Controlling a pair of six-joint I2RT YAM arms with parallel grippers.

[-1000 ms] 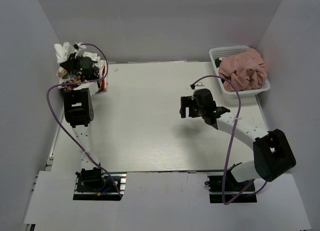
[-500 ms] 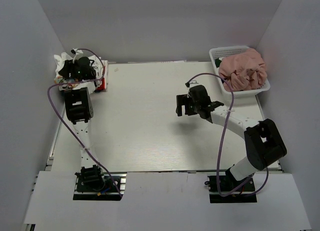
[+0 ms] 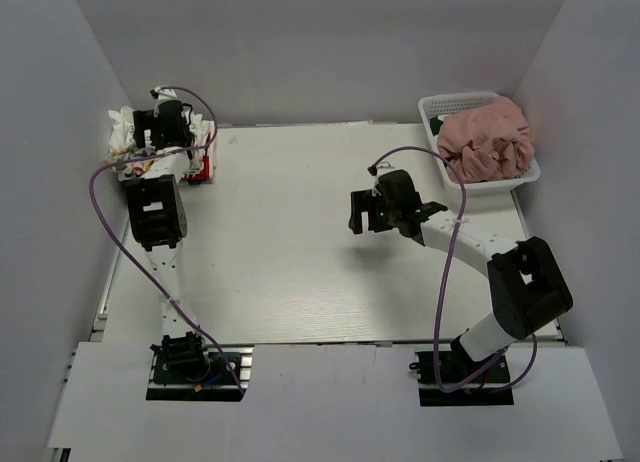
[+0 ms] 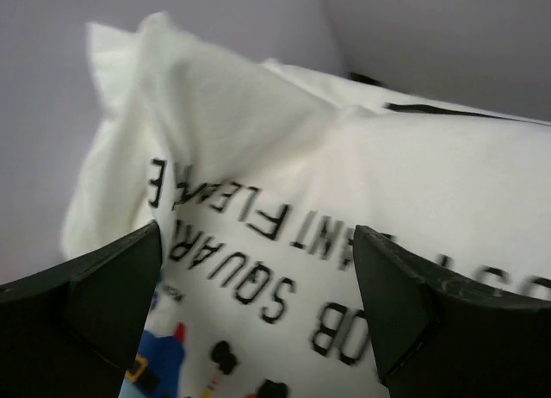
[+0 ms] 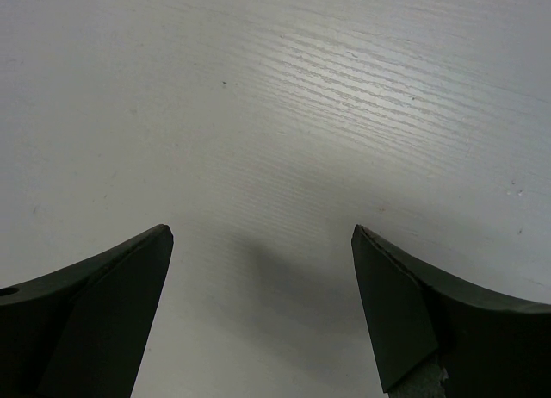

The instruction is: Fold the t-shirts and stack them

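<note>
A white t-shirt with black lettering and small coloured print (image 4: 284, 183) lies rumpled on top of the pile at the table's far left corner (image 3: 124, 134). A red t-shirt (image 3: 204, 169) shows at the pile's right edge. My left gripper (image 3: 160, 128) hovers just over the white t-shirt, open, with the cloth lying loose between its fingers (image 4: 95, 303). A dusty pink t-shirt (image 3: 487, 140) is heaped in the white basket (image 3: 437, 107) at the far right. My right gripper (image 3: 364, 212) hangs open over bare table (image 5: 275, 114), holding nothing.
Grey walls close in the left, back and right sides of the table. The pile sits tight against the left wall. The basket stands by the right wall. Purple cables loop off both arms.
My left gripper has opened and let go of the white t-shirt, which has dropped from its raised bunch onto the pile. The right gripper has shifted slightly left.
</note>
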